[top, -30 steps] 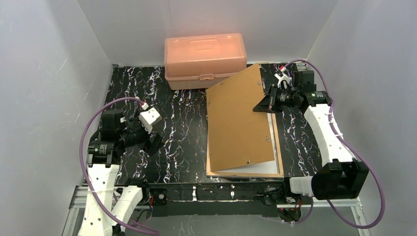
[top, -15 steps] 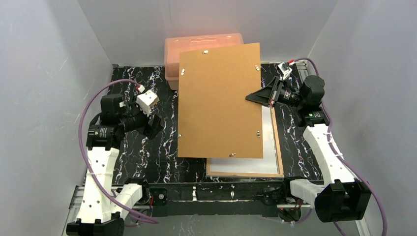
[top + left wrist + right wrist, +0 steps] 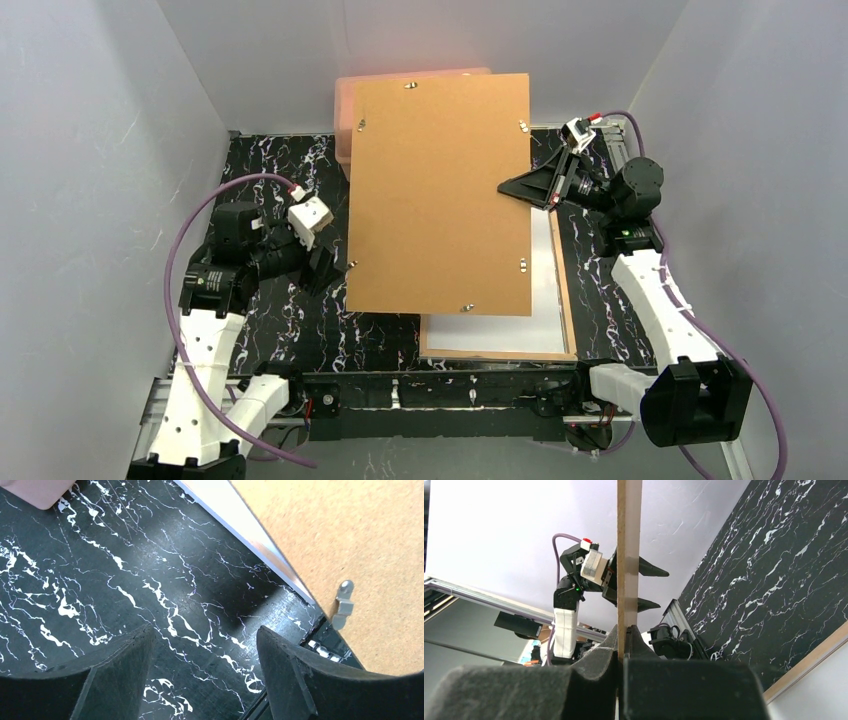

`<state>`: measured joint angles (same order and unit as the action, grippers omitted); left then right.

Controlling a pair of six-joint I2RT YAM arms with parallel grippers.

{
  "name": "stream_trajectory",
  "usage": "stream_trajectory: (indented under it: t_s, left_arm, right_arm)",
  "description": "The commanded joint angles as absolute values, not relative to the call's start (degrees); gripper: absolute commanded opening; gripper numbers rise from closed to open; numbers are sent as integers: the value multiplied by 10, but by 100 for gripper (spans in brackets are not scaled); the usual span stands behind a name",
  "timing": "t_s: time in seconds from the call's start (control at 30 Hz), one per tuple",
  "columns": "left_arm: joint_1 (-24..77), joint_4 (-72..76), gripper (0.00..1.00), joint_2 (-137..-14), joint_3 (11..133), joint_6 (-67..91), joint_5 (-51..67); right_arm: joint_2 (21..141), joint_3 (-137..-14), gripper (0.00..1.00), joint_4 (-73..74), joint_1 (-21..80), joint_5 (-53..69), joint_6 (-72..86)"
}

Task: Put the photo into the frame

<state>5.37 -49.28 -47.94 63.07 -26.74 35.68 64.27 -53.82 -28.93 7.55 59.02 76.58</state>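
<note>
Top external: backing board (image 3: 440, 195) lifted higher, further left — clear of frame (image 3: 566, 300).
Right gripper (image 3: 508, 187): pinching board's edge.
Left gripper (image 3: 322, 268): spread — empty.

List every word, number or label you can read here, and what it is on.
None can be read. The board, the box, the photo with its white back up, and the frame show no print. The background clutter in the right wrist view is too blurred to tell.
</note>
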Motion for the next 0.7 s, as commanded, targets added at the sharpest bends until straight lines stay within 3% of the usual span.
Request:
stream_trajectory:
  t_s: [0.0, 0.67]
  left_arm:
    - [73, -482, 72, -477, 626, -270, 353]
    - [139, -438, 69, -475, 631, -244, 228]
  right_arm:
    - [646, -541, 1, -346, 83, 583, 787]
    - [680, -548, 1, -285, 143, 522, 750]
